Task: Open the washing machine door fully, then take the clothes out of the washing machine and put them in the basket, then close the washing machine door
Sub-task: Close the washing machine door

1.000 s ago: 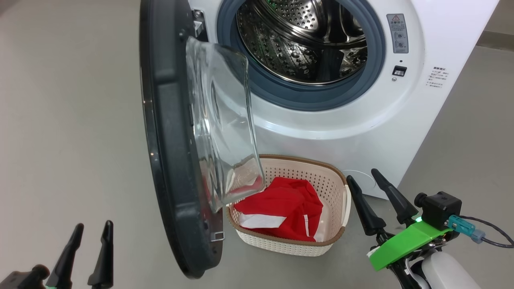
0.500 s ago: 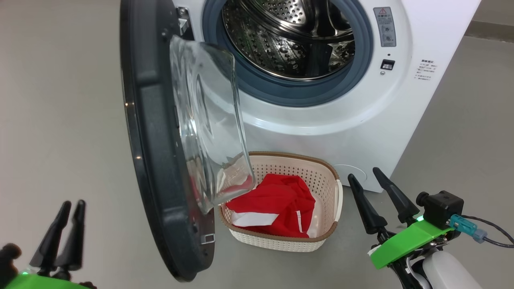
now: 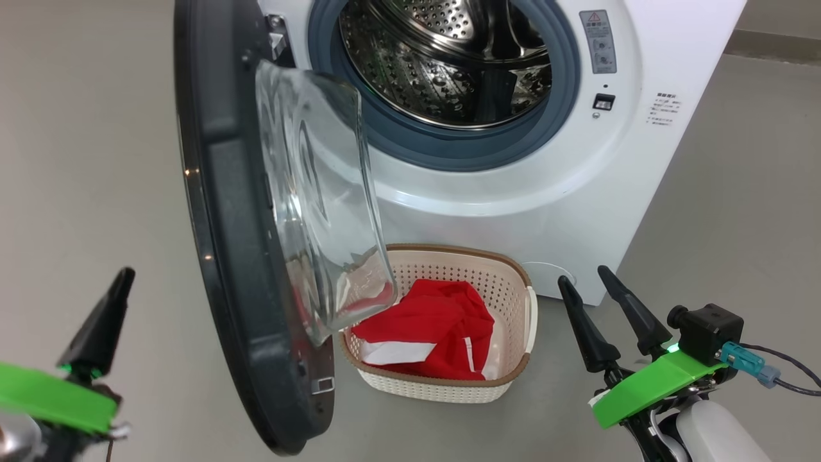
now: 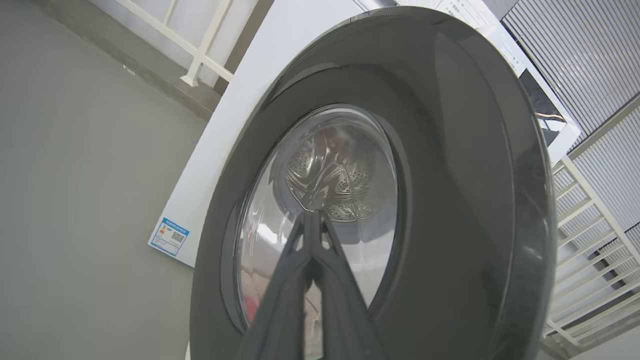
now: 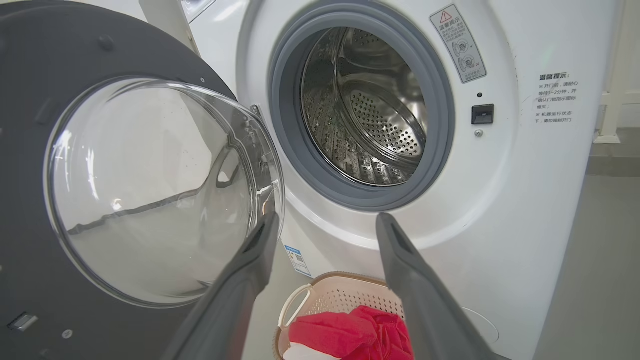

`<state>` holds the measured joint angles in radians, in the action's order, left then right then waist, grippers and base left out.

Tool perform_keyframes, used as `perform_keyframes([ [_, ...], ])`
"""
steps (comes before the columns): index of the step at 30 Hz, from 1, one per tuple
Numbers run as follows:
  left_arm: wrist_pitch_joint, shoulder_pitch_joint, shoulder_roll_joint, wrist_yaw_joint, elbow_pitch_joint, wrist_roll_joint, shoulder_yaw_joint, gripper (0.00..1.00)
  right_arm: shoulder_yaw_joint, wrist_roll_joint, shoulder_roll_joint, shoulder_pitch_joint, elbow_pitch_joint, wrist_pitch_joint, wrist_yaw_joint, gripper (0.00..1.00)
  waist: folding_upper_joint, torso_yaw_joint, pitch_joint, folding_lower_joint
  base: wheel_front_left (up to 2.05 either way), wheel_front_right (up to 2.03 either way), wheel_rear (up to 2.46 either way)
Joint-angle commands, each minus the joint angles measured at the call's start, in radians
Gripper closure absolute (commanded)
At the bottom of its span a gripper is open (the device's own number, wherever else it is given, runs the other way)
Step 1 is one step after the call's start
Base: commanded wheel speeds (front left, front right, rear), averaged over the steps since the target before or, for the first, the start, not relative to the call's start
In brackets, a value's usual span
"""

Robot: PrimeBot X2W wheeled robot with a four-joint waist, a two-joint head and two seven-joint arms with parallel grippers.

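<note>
Head view: the washing machine door (image 3: 218, 256) is standing swung out to the left of the washing machine (image 3: 545, 212), its glass bowl overhanging the left end of the basket (image 3: 449, 388). The basket is sitting on the floor (image 3: 96, 160) just below the opening, probably to keep the drop short. The clothes (image 3: 442, 327) are lying inside it, and the drum (image 3: 442, 64) is looking empty. The right jaws are hovering to the right of the basket.

Left wrist view: the left jaws are pressing together on nothing and pointing at the door's outer face, likely forming one blunt tip for pushing it shut. Whether they are touching it I cannot tell. A blue sticker (image 4: 169, 236) is too small to read.

Right wrist view: the right jaws are gaping wide, empty. A grey warning label (image 5: 457, 42) is showing a red triangle, and a printed notice (image 5: 554, 97) is headed 温馨提示.
</note>
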<state>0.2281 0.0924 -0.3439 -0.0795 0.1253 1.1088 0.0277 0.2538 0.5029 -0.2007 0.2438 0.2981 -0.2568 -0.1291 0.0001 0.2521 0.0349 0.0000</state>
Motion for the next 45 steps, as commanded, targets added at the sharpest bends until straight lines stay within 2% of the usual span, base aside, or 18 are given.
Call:
perform_keyframes([
  [1,0.041,0.069,-0.028,0.026,0.032,0.059,-0.058,1.00,0.017,0.001,0.001,0.009,-0.027,-0.005,-0.002,0.00,-0.0001,-0.007,-0.003,0.0000,0.00,0.00,0.00],
  [3,0.101,0.093,-0.021,0.069,0.032,0.151,-0.083,1.00,0.015,0.002,0.001,0.007,-0.026,-0.005,-0.002,0.00,-0.0001,-0.015,-0.007,0.0000,0.00,0.00,0.00],
  [4,0.101,0.093,-0.021,0.069,0.032,0.151,-0.083,1.00,0.015,0.002,0.001,0.007,-0.026,-0.005,-0.002,0.00,-0.0001,-0.015,-0.007,0.0000,0.00,0.00,0.00],
  [7,0.180,0.133,-0.012,0.146,0.032,0.277,-0.123,1.00,0.013,0.002,0.004,0.003,-0.028,-0.005,-0.002,0.00,-0.0001,-0.029,-0.011,0.0000,0.00,0.00,0.00],
  [11,0.241,0.182,-0.010,0.232,0.027,0.383,-0.172,1.00,0.009,0.002,0.006,-0.004,-0.029,-0.005,-0.002,0.00,-0.0001,-0.049,-0.014,0.0000,0.00,0.00,0.00],
  [20,0.335,0.228,-0.019,0.390,0.019,0.511,-0.221,1.00,0.003,0.001,0.008,-0.005,-0.033,-0.005,-0.002,0.00,-0.0001,-0.100,-0.007,0.0000,0.00,0.00,0.00],
  [23,0.359,0.237,-0.025,0.412,0.024,0.522,-0.211,1.00,0.004,0.000,0.008,-0.003,-0.032,-0.005,-0.002,0.00,-0.0001,-0.115,-0.007,0.0000,0.00,0.00,0.00],
  [37,0.424,0.265,0.038,0.555,0.128,0.643,-0.215,1.00,0.002,-0.002,0.012,-0.003,-0.035,-0.005,-0.002,0.00,-0.0001,-0.186,0.001,0.0000,0.00,0.00,0.00],
  [45,0.419,0.273,0.045,0.567,0.153,0.636,-0.207,1.00,0.006,-0.003,0.013,0.008,-0.035,-0.005,-0.002,0.00,-0.0001,-0.236,0.021,0.0000,0.00,0.00,0.00],
])
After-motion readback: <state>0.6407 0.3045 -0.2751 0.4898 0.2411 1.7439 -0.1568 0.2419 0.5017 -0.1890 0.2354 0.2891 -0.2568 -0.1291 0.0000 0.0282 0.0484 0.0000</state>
